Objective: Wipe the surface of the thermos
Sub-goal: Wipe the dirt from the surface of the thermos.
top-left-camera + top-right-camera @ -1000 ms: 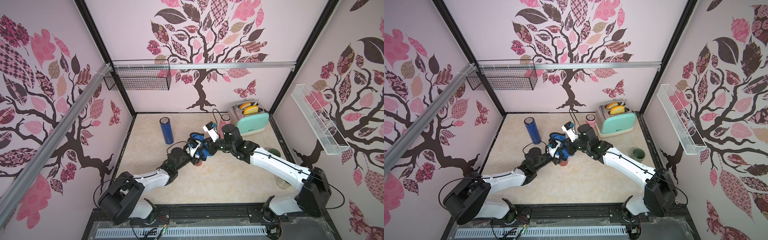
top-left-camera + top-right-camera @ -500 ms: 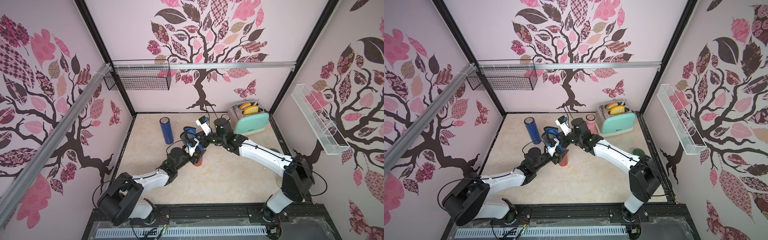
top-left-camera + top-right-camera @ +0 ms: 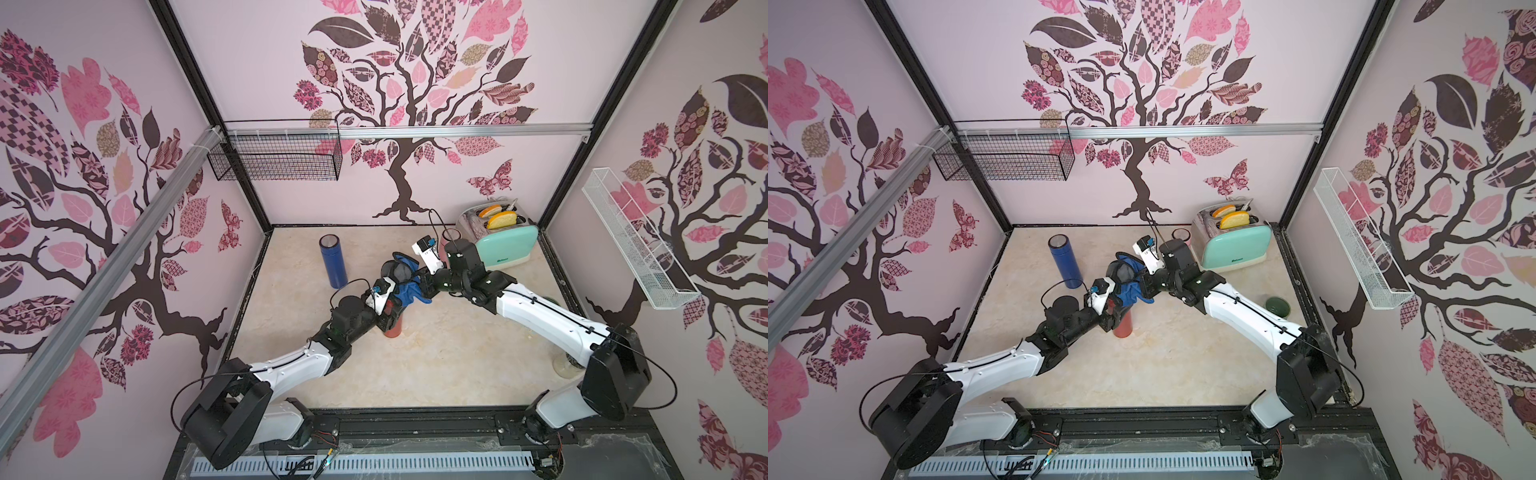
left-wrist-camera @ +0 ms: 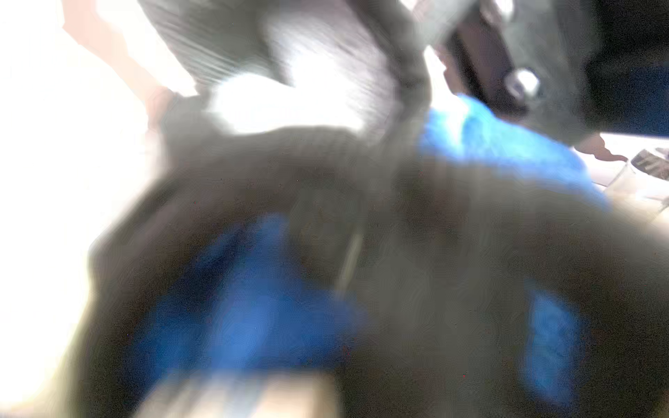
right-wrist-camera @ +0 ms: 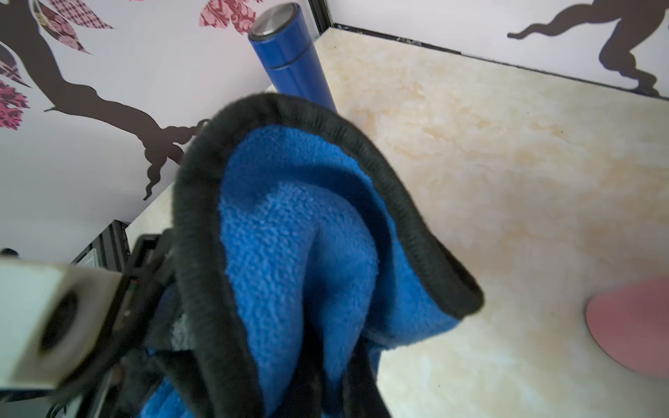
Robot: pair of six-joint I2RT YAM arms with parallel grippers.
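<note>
A red thermos (image 3: 393,328) stands upright at mid-table, seen in both top views (image 3: 1123,326). My left gripper (image 3: 384,313) is shut on its upper part from the left. A blue cloth (image 3: 402,282) with a black edge hangs over the thermos top, and my right gripper (image 3: 420,287) is shut on it from the right. In the right wrist view the cloth (image 5: 300,246) fills the middle and hides the fingers. The left wrist view is blurred, with the cloth (image 4: 246,307) close to the lens and the thermos hidden.
A blue bottle (image 3: 332,262) stands upright at the back left. A mint toaster (image 3: 503,245) and a pink cup (image 3: 1180,235) are at the back right, and a green lid (image 3: 1278,307) lies right of the right arm. Wire baskets hang on the back (image 3: 274,162) and right (image 3: 636,245) walls.
My right gripper swung the cloth toward the back left, then brought it back over the thermos top. The left gripper and the thermos have moved slightly toward the front left.
</note>
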